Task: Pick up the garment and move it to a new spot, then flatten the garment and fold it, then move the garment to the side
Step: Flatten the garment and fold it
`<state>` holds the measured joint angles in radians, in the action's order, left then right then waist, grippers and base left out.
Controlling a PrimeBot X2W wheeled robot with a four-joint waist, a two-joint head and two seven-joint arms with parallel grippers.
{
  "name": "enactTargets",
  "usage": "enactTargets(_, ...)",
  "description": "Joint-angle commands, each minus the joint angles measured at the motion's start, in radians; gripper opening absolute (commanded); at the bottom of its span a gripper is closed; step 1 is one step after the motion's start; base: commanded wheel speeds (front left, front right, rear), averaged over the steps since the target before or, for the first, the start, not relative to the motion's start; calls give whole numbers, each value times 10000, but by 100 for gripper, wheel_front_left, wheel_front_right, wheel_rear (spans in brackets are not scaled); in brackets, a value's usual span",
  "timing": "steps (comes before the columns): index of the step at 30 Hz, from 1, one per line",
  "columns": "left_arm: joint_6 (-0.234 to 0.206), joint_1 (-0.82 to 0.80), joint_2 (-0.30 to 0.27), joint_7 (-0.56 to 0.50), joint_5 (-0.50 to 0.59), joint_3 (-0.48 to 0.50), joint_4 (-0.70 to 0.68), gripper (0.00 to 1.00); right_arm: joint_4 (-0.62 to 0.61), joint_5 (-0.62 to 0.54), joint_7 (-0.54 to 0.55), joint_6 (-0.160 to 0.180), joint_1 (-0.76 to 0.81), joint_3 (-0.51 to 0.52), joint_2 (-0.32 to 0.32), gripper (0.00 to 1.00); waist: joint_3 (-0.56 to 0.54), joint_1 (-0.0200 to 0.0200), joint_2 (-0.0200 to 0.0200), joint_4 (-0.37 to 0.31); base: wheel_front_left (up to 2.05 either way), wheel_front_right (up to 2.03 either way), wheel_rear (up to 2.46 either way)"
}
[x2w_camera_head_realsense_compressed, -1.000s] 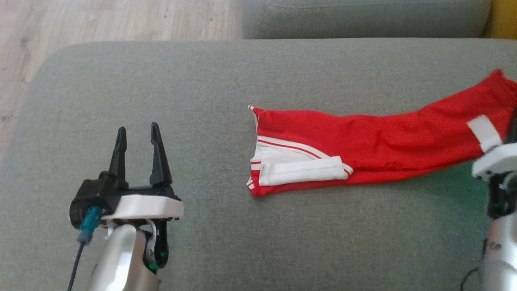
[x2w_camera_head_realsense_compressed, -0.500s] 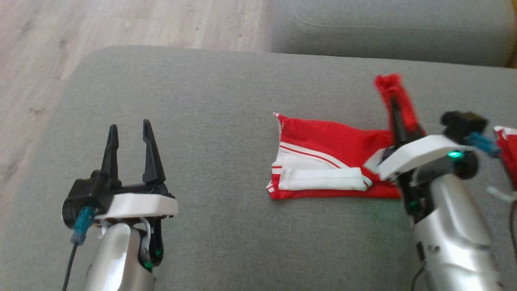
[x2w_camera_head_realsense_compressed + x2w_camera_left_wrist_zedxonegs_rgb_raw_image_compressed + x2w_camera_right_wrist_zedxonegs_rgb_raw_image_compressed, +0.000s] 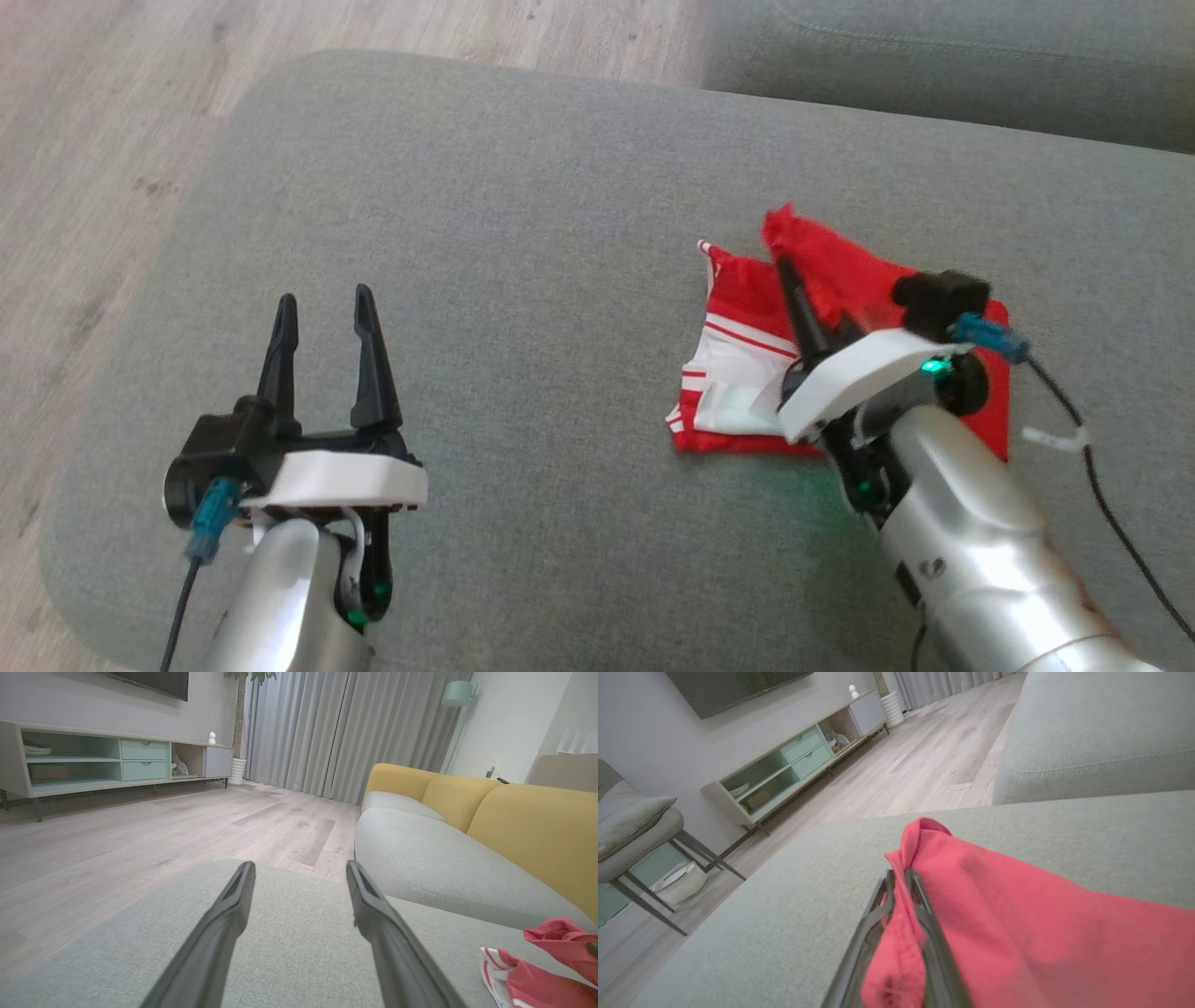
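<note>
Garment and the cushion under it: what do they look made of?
The garment: thin, smooth red knit with white stripes, likely a synthetic sports fabric; it drapes and creases softly where the right hand pinches it. The cushion: grey woven upholstery, matte, with a fine heathered grain; the fibre I cannot tell.

Living room. Pale wood-plank floor [image 3: 140, 826]. A grey upholstered ottoman [image 3: 513, 187] in the foreground stands beside a sofa with grey seat cushions [image 3: 434, 858] and yellow back cushions [image 3: 528, 826]. Side wall: low open cabinet [image 3: 117, 760] with mint drawers under a dark wall-mounted screen [image 3: 724, 686]. Grey floor-length curtains [image 3: 336, 732] hang at the far end, near a pale-shaded lamp [image 3: 458, 693]. A metal-legged chair [image 3: 635, 826] carries a striped cushion.
</note>
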<state>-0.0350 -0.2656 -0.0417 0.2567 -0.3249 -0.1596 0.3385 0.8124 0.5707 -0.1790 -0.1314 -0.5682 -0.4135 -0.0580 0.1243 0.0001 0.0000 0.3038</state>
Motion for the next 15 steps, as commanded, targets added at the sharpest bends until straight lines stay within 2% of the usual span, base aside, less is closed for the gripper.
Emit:
enactTargets(1,-31,-373,-85,51,-33,297,-274,100,-204,136,-155,7,-367,-327,77,0,28,-1,0,39,0,0,0)
enactTargets(8,-45,-349,-85,51,-47,189,-120,100,203,292,-324,7,-271,-2013,77,0,0,-1,0,8,0,0,0)
enactTargets(9,-49,-363,-85,51,-44,163,-83,100,266,277,-272,7,-248,-2216,77,24,-12,-1,0,-23,0,0,0)
enactTargets(10,-57,-380,-85,51,-49,143,-56,100,284,307,-263,7,-226,-2361,77,100,-16,-1,0,-63,0,0,0)
enactTargets(15,-40,-428,-85,51,10,81,4,100,-211,916,-520,7,-208,-2910,77,100,-75,-1,0,-393,0,0,0)
